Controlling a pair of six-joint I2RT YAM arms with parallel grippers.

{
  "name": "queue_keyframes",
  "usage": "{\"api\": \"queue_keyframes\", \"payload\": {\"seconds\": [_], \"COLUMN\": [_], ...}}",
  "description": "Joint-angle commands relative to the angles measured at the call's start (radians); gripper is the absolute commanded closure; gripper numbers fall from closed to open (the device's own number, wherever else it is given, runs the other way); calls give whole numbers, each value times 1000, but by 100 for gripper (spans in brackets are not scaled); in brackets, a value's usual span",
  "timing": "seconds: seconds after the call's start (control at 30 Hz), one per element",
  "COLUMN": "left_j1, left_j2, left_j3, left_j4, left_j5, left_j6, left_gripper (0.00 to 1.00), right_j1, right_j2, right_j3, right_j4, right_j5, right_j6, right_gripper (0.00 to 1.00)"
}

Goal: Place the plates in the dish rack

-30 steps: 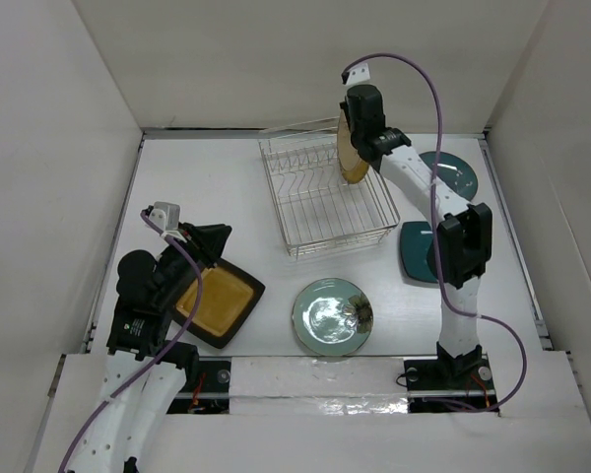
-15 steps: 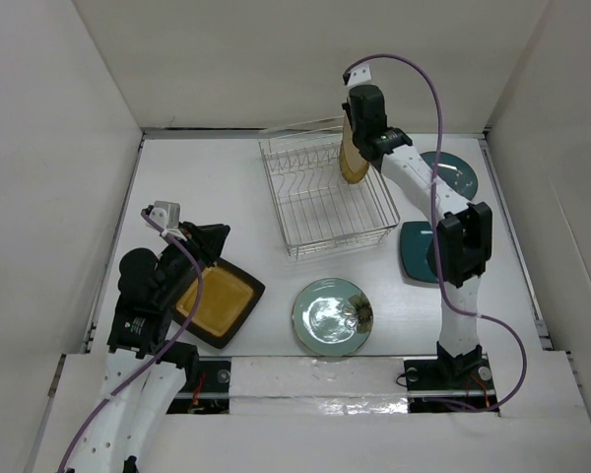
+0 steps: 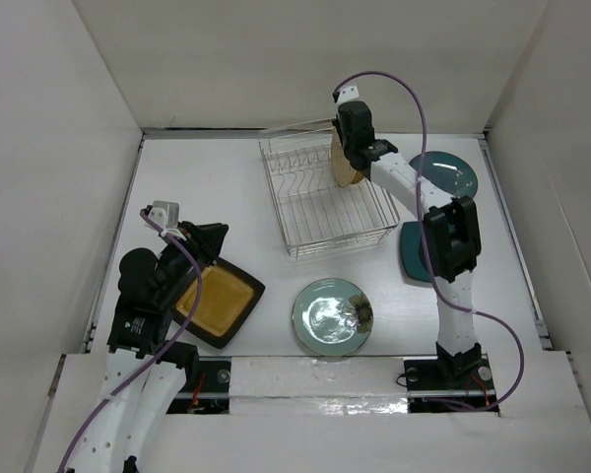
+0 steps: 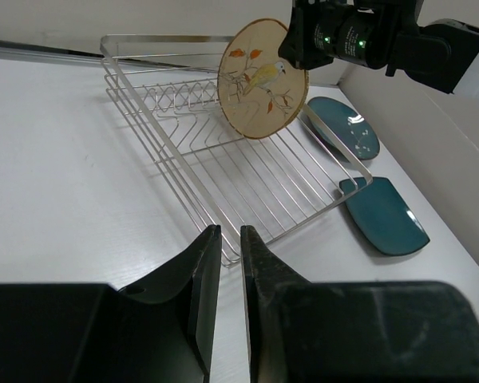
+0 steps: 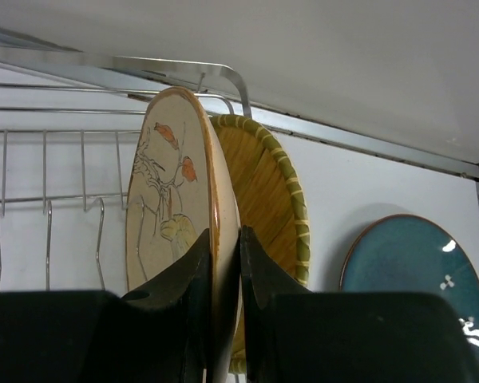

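My right gripper (image 3: pixel 349 156) is shut on the rim of a round cream plate (image 5: pixel 169 209) with a bird drawing. It holds the plate upright over the far right corner of the silver wire dish rack (image 3: pixel 320 212). Just behind it a tan woven-look plate (image 5: pixel 278 203) with a green rim stands upright in the rack. The held plate also shows in the left wrist view (image 4: pixel 262 80). My left gripper (image 3: pixel 217 237) is slightly open and empty, high above the far edge of the square mustard plate (image 3: pixel 217 302). The pale green plate (image 3: pixel 333 315) lies flat near the front.
A round teal plate (image 3: pixel 451 173) lies right of the rack and a square teal plate (image 3: pixel 414 252) lies nearer, partly under my right arm. White walls close the table at the back and both sides.
My right gripper has carried the cream plate lower over the rack, close against the woven plate. The left arm has not moved.
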Motion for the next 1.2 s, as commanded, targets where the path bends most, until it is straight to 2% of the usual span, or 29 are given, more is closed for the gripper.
{"api": "queue_keyframes", "payload": {"seconds": [0.0, 0.03, 0.1, 0.23, 0.33, 0.4, 0.47, 0.5, 0.53, 0.57, 0.6, 0.63, 0.7, 0.8, 0.9, 1.0, 1.03, 1.1, 1.13, 1.17], "left_j1": [-5, -5, -5, -5, -5, -5, -5, -5, -5, -5, -5, -5, 6, 6, 6, 6, 6, 6, 6, 6], "left_j2": [-6, -4, -7, -13, -20, -32, -46, -59, -66, -72, -85, -93, -110, -130, -150, -170, -174, -188, -193, -199], "left_j3": [10, 10, 11, 11, 13, 13, 13, 13, 13, 13, 11, 11, 11, 14, 18, 24, 25, 28, 28, 28], "left_j4": [30, 28, 28, 27, 25, 23, 23, 22, 22, 22, 22, 22, 22, 22, 22, 22, 22, 22, 22, 22], "left_j5": [-11, -13, -17, -27, -42, -59, -74, -94, -105, -115, -135, -145, -163, -186, -203, -212, -217, -220, -220, -220], "left_j6": [13, 13, 15, 15, 16, 18, 18, 18, 19, 18, 16, 15, 10, 9, 9, 18, 26, 30, 32, 32], "left_gripper": [87, 87, 87, 87, 88, 93, 100, 100, 100, 100, 100, 100, 100, 100, 100, 100, 100, 100, 100, 99], "right_j1": [6, 6, 6, 17, 40, 67, 93, 121, 136, 152, 190, 210, 250, 331, 394, 439, 448, 462, 471, 471], "right_j2": [-29, -34, -55, -116, -190, -236, -310, -331, -357, -359, -357, -347, -299, -229, -117, -14, 11, 55, 95, 116], "right_j3": [22, 19, 8, 9, 6, -14, -64, -81, -96, -112, -110, -106, -97, -95, -31, 45, 75, 103, 111, 141], "right_j4": [118, 118, 115, 72, 30, 17, 10, 6, -1, -4, -10, -23, -29, -23, -107, -178, -206, -237, -253, -266], "right_j5": [-1, -3, -4, -12, -33, -72, -140, -267, -343, -412, -551, -614, -786, -915, -969, -1003, -1006, -991, -989, -988], "right_j6": [26, 31, 40, 57, 65, 72, 86, 109, 126, 144, 175, 186, 229, 237, 223, 221, 221, 221, 221, 220], "right_gripper": [79, 73, 66, 43, 31, 29, 38, 49, 76, 87, 96, 100, 100, 100, 94, 75, 64, 54, 43, 38]}}
